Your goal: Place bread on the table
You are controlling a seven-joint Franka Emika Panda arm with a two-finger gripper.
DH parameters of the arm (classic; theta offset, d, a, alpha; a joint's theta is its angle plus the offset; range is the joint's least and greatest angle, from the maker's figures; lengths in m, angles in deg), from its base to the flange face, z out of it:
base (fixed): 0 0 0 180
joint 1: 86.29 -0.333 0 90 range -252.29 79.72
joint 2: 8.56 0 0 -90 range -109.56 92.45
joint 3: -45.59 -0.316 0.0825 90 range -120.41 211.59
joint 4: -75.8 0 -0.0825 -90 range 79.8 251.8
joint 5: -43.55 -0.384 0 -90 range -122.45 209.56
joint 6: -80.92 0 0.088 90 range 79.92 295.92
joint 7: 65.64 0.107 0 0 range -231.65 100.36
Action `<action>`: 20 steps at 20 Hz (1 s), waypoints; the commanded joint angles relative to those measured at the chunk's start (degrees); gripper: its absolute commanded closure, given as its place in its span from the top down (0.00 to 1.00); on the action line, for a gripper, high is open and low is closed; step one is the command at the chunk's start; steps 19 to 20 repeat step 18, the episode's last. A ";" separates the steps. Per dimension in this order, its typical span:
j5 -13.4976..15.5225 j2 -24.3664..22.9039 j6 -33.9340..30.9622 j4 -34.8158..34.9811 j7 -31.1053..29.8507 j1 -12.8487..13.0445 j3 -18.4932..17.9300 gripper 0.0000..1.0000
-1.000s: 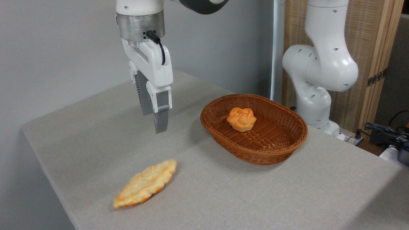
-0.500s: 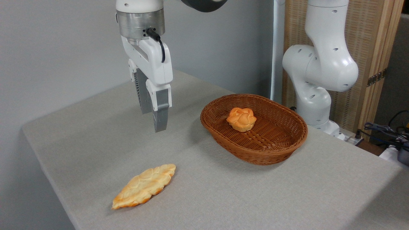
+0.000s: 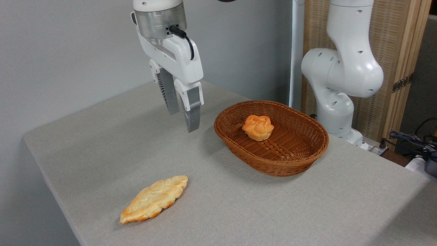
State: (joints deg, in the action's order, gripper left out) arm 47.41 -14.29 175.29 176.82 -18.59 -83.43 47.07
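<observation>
Bread on cloth, gripper aloft, basket at right.

Long, flat pale-golden bread (image 3: 154,199) lay on the grey-beige cloth-covered table (image 3: 102,143) near its front-left edge. The white two-finger gripper (image 3: 183,120) hung above, fingers apart, holding nothing. The brown oval wicker basket (image 3: 300,157) held a small round orange bun (image 3: 258,127).

Arm (image 3: 344,68) cut off at the top edge; table (image 3: 307,212) cropped at bottom and right
</observation>
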 commanded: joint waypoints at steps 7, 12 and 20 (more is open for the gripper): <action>-0.69 3.36 -6.49 -10.15 0.23 -0.74 -2.27 1.00; -0.78 3.19 -5.34 -10.06 0.23 -0.74 -2.28 1.00; -0.61 3.19 -3.58 -9.80 0.06 -0.74 -2.28 1.00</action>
